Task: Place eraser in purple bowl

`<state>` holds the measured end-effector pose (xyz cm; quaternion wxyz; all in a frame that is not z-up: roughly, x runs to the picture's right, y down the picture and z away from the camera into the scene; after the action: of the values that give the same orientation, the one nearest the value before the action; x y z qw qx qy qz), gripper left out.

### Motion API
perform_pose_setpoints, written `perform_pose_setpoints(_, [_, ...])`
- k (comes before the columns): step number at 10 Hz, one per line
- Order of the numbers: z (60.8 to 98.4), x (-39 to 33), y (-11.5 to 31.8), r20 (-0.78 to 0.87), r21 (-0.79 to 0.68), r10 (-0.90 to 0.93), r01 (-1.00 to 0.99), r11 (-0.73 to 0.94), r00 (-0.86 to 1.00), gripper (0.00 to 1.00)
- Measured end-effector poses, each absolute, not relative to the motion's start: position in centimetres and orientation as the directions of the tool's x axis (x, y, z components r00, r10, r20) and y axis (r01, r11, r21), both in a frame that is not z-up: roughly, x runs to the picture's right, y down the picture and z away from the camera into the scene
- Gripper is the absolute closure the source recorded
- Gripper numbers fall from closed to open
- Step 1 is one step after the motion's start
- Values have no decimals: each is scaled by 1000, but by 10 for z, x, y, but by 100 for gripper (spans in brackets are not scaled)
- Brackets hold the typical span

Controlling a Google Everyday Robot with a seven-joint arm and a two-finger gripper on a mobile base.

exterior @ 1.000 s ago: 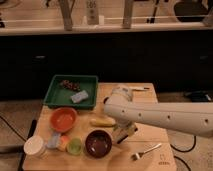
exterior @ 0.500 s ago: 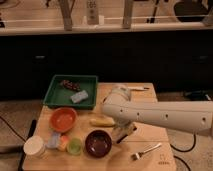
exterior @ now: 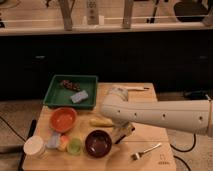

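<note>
The bunch of grapes lies in the green tray [exterior: 54, 96], well beyond the purple bowl [exterior: 98, 143] and to its left. Its long axis slants from far-left to near-right. A pale grey-blue block [exterior: 79, 96] lies just beside it, on the side nearer the bowl. The white arm [exterior: 160, 116] comes in from the bowl's right and bends at a rounded joint behind it. It sets the gripper [exterior: 123, 133] low, just right of the bowl's rim. Whether the gripper is apart or together cannot be told.

Wooden table [exterior: 120, 162], dark wall [exterior: 125, 60] behind; pale floor [exterior: 20, 107]
</note>
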<state>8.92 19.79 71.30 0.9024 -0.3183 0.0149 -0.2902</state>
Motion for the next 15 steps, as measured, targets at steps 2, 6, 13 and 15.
perform_pose_setpoints(2, [712, 87, 200, 159, -584, -537, 518, 625, 828, 94])
perform_pose_setpoints(6, [710, 73, 204, 168, -576, -551, 535, 617, 817, 94])
perform_pose_setpoints(13, [710, 54, 203, 184, -573, -582, 568, 591, 792, 94])
perform_pose_setpoints(15, [711, 47, 202, 197, -565, -597, 587, 579, 778, 94])
